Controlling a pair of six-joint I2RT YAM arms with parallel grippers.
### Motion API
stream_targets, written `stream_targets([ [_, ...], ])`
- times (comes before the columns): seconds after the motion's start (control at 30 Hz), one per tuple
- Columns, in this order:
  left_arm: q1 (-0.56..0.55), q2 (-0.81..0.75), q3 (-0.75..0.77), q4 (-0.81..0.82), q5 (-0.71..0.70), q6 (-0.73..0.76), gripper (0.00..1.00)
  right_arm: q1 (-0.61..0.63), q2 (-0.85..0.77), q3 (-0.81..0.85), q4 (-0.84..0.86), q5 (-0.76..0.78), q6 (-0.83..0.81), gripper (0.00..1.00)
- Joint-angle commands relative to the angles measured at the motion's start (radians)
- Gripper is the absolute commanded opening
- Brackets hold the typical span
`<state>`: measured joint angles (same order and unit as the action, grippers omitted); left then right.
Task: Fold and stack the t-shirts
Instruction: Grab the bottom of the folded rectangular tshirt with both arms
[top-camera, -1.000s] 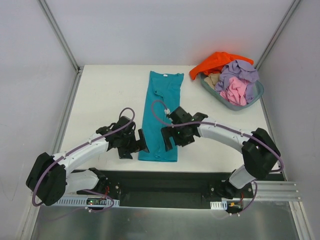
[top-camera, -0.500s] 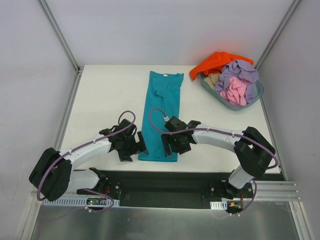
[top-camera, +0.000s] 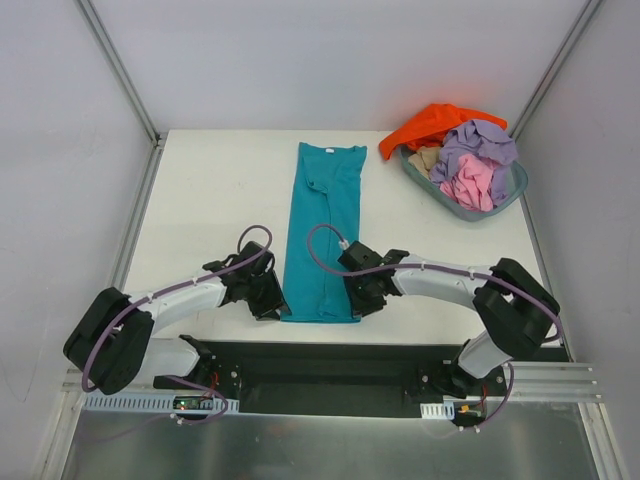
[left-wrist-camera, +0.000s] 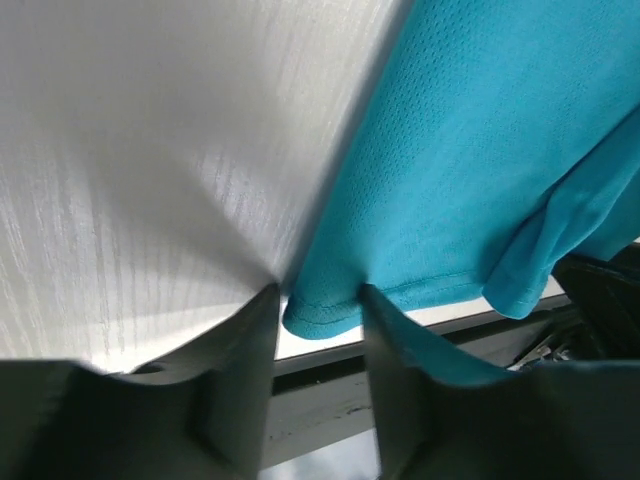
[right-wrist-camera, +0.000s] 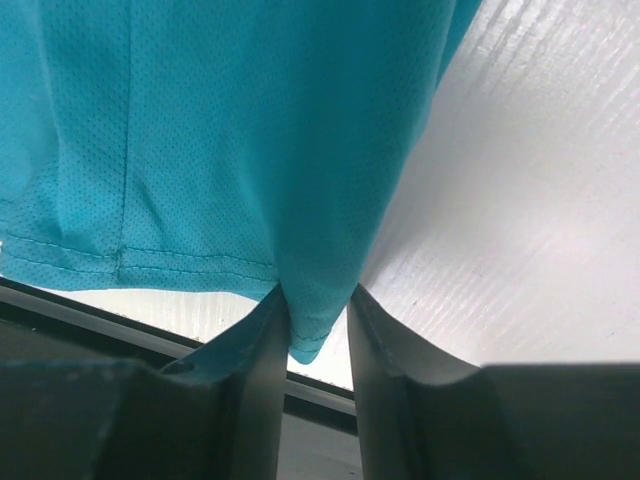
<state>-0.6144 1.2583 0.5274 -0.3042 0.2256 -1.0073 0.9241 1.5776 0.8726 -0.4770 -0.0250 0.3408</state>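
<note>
**One shirt folded lengthwise, four not begun**

The left claw (top-camera: 277, 300) is narrowed onto the near left hem corner of the teal mesh-cloth short-sleeved t-shirt (top-camera: 322, 230), and cloth fills the gap between its fingers (left-wrist-camera: 245, 345). The shirt lies on the white table (top-camera: 210, 190) as a long narrow strip running away from both claws. The right claw (top-camera: 358, 300) pinches the near right hem corner. Well beyond it and to its right, an orange t-shirt (top-camera: 430, 125), a beige t-shirt (top-camera: 428, 158), a pink t-shirt (top-camera: 470, 182) and a lavender t-shirt (top-camera: 482, 140) lie crumpled in and over the grey-blue round plastic basin (top-camera: 455, 208). By my reading, the lengthwise fold is done. The crosswise fold, the other four shirts and all the stacking are left.
</note>
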Motion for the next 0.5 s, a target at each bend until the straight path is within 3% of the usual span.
stream_targets([
  [0.0,-0.002,0.039,-0.029,-0.016,-0.074,0.013,0.33,0.010,-0.039,-0.047,-0.015,-0.010,0.014,0.29],
  [0.17,-0.002,0.082,-0.003,-0.015,-0.062,0.035,0.13,0.009,-0.073,-0.070,0.011,-0.047,-0.011,0.20],
  [0.2,-0.002,0.084,-0.001,-0.015,-0.057,0.039,0.00,0.010,-0.076,-0.078,0.027,-0.058,-0.016,0.16],
  [0.3,-0.004,0.060,-0.015,-0.015,-0.016,0.044,0.00,0.010,-0.093,-0.089,0.049,-0.110,-0.028,0.10],
  [0.47,-0.005,-0.149,-0.131,-0.015,0.053,-0.010,0.00,0.064,-0.178,-0.144,0.040,-0.165,-0.054,0.04],
])
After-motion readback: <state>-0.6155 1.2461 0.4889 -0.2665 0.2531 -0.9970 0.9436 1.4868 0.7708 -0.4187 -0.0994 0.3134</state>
